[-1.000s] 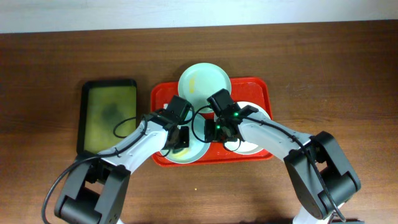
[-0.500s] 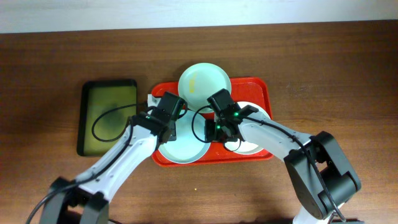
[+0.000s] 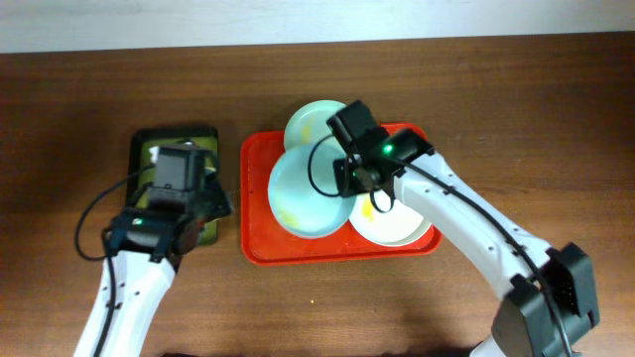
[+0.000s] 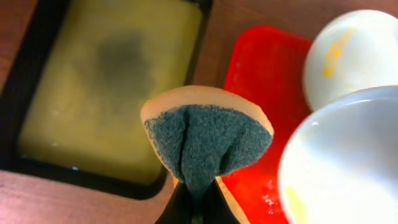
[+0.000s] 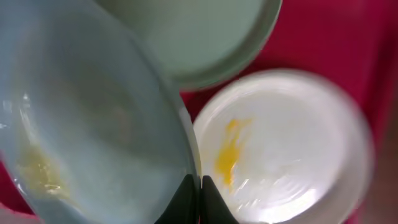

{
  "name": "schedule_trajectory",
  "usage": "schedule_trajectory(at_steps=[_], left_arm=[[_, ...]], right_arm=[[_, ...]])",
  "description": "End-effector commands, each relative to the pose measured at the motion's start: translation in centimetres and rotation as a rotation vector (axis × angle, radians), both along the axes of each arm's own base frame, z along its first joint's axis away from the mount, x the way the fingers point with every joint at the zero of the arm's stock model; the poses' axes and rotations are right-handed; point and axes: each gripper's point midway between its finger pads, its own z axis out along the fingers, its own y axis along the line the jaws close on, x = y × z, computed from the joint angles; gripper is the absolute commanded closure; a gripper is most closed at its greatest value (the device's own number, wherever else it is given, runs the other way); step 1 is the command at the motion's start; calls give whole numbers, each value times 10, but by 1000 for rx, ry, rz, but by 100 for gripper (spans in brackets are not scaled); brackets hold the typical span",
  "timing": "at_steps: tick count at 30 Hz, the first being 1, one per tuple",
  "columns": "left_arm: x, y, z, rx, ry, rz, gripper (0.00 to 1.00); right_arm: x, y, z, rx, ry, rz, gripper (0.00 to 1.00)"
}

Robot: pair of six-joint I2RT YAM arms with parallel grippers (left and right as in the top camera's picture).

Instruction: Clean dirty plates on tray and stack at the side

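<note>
Jaws clenched both sides: right gripper (image 5: 193,186) on blue plate (image 3: 308,188) rim, left gripper (image 4: 198,200) on sponge (image 4: 205,140). Wipe step; next, sponge stays over green tray as plate moves away.

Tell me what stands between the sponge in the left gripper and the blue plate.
Nothing visible does. The left gripper holds the sponge over the olive-green tray; the right gripper holds the pale blue plate by its rim above the red tray. Only low tray rims and table lie between.
</note>
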Motion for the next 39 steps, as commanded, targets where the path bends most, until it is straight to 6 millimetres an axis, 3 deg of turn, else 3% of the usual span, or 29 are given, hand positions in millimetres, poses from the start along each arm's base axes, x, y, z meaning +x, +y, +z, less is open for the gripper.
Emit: schedule_trajectory(at_steps=[1,7,10,13,17,27,30,32,36,37,39], left_arm=[[-2,13,5,-13,5,41,100],[-13,37,-2,-8,61,117,100],[-17,48,-4,-8,75,157,100],[-19,59,-5,-11,80,195,100],[-19,61,-5,-13,80,200,100],[-20,61,-7,-12,88,200,100],[-20,61,-7,-12,88,200,100],[-20,61,-7,-11,88,201,100],[-20,62,-7,-8,88,202,100],[-20,62,-7,-8,88,202,100],[-21,61,-7,-8,89,202,100]], right_arm=[[11,2,51,-193,-204,113,96],[11,-1,103,-626,-477,188,96],[5,8,122,-763,-555,252,96],[-2,25,130,-843,-587,359,96],[-7,34,146,-915,-650,368,96],[-5,35,173,-1083,-706,378,96],[-5,35,173,-1072,-710,369,96],[-5,40,165,-955,-726,326,96],[-2,64,95,-511,-559,335,96],[5,60,73,-461,-495,342,96],[13,43,60,-471,-437,325,96]])
